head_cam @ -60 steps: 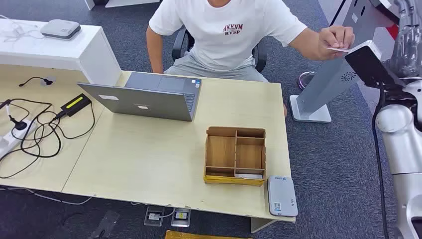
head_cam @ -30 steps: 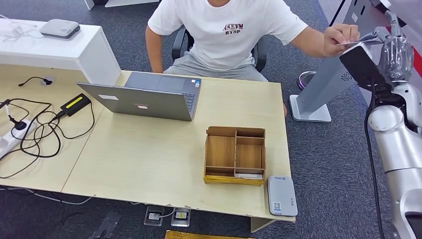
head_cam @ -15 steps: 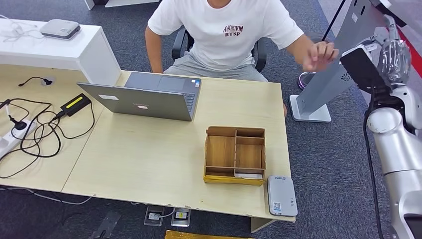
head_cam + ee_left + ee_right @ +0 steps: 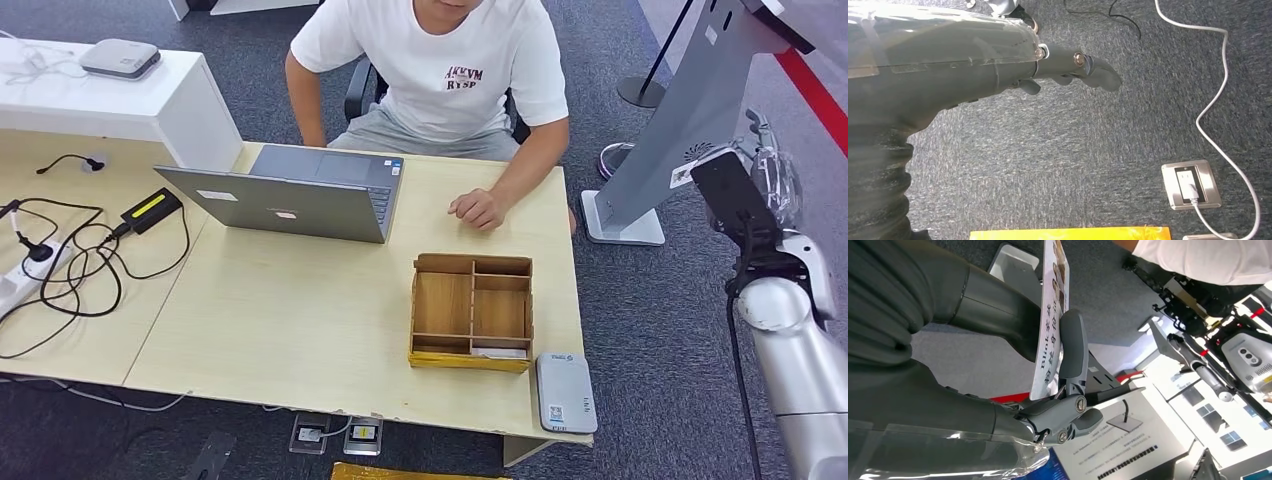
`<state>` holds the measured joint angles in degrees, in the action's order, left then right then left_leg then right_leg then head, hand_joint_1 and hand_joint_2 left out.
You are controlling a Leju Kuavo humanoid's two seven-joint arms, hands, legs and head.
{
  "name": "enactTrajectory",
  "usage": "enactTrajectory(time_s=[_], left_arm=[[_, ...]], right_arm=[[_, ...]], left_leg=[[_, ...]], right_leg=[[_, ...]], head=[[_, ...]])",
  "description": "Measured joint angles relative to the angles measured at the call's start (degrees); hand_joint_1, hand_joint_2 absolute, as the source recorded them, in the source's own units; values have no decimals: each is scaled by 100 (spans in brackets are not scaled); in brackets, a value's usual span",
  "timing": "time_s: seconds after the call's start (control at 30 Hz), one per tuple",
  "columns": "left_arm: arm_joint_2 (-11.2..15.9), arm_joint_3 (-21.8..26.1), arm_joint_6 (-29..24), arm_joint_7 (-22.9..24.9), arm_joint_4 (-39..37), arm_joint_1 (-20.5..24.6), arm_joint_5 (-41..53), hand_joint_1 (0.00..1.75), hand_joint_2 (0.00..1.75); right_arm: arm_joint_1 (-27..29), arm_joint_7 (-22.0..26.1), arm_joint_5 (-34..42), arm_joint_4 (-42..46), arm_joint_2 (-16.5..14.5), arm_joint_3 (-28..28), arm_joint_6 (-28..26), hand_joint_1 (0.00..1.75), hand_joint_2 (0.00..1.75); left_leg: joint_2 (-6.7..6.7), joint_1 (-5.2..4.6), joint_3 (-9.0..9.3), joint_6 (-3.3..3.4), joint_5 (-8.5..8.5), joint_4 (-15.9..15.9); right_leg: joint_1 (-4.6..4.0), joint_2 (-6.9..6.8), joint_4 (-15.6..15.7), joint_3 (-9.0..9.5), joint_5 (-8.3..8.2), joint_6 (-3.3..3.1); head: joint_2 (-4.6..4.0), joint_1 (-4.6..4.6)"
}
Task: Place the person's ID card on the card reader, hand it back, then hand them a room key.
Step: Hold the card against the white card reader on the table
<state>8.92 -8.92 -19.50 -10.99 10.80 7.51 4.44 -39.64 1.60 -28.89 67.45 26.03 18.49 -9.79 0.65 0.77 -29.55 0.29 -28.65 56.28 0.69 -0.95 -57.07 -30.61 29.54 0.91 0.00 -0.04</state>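
The head view looks down from high at the tabletop [image 4: 300, 300]. The left wrist view looks close down at carpet [image 4: 1088, 145]; the right wrist view upward past its hand [image 4: 998, 365].

Right hand [image 4: 775, 185] raised off the desk's right end, pinching ID card [image 4: 1050, 315]. Grey kiosk stand [image 4: 670, 130] stands just beside it on the desk side, leaning; its base plate [image 4: 622, 222] lies below. Between hand and card reader [image 4: 566, 392]: open carpet, then desk edge. Wooden organizer [image 4: 472, 312] sits just beyond reader. Person's hand [image 4: 478, 208] rests on desk past organizer.
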Motion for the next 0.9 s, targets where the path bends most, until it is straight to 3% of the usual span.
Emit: enactTrajectory(time_s=[0.37, 0.9], left_arm=[[0, 2, 29, 66, 0, -2, -55, 0, 175], [-51, 2, 16, 284, 0, 8, -222, 0, 175]], right_arm=[[644, -222, 121, 646, 146, -241, 140, 175, 175], [1940, -503, -9, 966, 7, -245, 405, 175, 175]], left_leg=[[1, 1, 1, 0, 1, 0], [1, 2, 0, 0, 0, -1]], right_leg=[[-2, -3, -1, 2, 0, 0], [-2, -1, -1, 1, 1, -1]], head=[[0, 1], [0, 1]])
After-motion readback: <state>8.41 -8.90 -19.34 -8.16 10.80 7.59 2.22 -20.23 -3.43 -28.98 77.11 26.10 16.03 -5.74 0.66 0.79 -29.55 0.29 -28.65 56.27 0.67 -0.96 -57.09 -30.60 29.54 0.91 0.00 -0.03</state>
